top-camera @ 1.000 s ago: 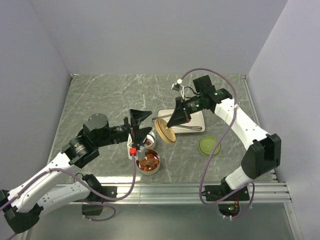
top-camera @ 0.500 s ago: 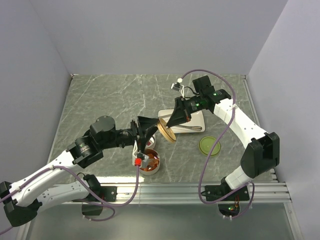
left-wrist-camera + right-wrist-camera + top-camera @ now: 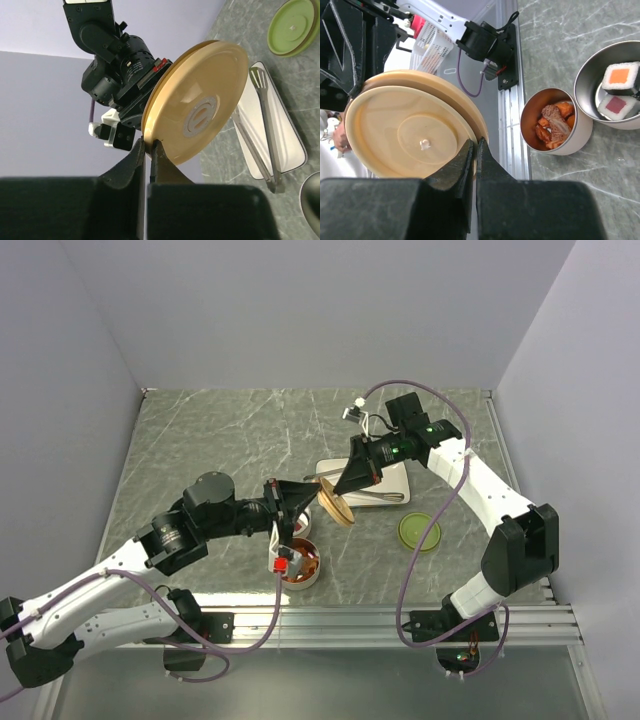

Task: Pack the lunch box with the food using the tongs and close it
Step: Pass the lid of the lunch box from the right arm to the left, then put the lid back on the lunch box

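A tan round lid (image 3: 335,510) hangs on edge above the table, held from both sides. My left gripper (image 3: 148,145) is shut on its upper rim, and my right gripper (image 3: 475,145) is shut on the opposite rim of this tan lid (image 3: 410,135). Below stand the lunch box tins. One round tin (image 3: 580,135) holds orange-red chunks (image 3: 555,125). The other tin (image 3: 585,80) holds two white sushi blocks (image 3: 620,85). The silver tongs (image 3: 267,135) lie on a white tray (image 3: 295,150) behind the lid.
A green round lid (image 3: 419,532) lies flat on the table right of the tray. The tin of chunks (image 3: 316,575) sits near the table's front edge, just under my left wrist. The table's metal rail (image 3: 400,618) runs along the front.
My left gripper has shut on the rim of the tan lid. The right gripper has kept the lid almost still.
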Controlling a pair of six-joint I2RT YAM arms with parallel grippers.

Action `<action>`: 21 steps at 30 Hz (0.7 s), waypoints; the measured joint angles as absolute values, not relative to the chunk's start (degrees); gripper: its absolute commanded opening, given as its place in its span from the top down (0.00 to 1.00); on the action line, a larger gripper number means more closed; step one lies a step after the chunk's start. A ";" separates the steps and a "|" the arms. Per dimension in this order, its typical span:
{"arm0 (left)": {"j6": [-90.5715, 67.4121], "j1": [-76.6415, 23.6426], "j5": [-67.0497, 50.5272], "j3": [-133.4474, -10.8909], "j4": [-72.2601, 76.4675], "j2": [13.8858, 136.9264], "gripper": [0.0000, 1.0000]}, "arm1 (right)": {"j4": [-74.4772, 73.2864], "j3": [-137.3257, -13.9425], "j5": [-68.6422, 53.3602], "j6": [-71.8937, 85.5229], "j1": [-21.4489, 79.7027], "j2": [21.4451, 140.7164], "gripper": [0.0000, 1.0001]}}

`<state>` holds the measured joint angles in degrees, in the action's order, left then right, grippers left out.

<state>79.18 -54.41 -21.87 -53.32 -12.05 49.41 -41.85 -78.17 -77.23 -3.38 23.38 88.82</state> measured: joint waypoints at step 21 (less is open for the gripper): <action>49.47 -55.46 -11.88 -67.66 -29.26 62.33 1.00 | -41.76 -81.43 -61.78 1.83 9.78 89.69 0.12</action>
